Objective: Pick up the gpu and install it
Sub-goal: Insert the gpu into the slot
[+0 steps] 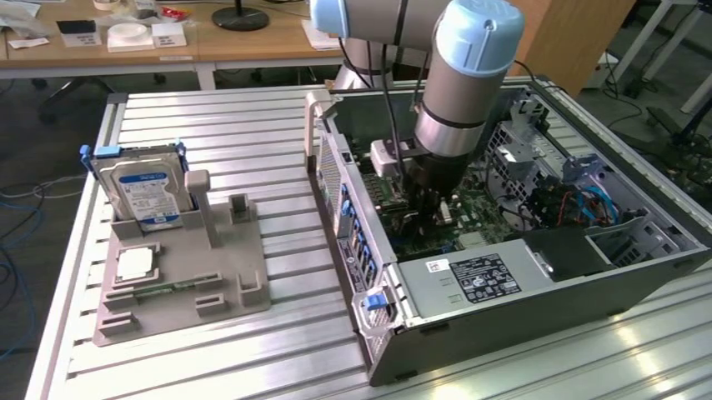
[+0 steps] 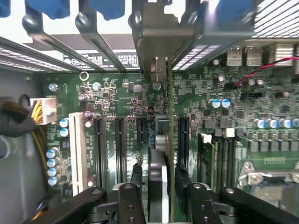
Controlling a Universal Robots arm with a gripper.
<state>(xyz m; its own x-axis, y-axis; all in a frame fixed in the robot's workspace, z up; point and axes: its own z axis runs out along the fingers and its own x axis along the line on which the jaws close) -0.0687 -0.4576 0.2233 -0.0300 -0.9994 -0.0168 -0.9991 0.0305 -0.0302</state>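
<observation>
Inside the open computer case point(image 1: 534, 275), the gripper point(image 2: 159, 186) is part open around the gpu point(image 2: 159, 158), which stands edge-on at the green motherboard point(image 2: 117, 88), so seating it well likely depends on squaring the card with its slot point(image 2: 183, 135).

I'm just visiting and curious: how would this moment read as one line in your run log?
claw: part open around gpu | place: inside computer case, edge-on at motherboard slots | hard drive: in holder outside
</observation>
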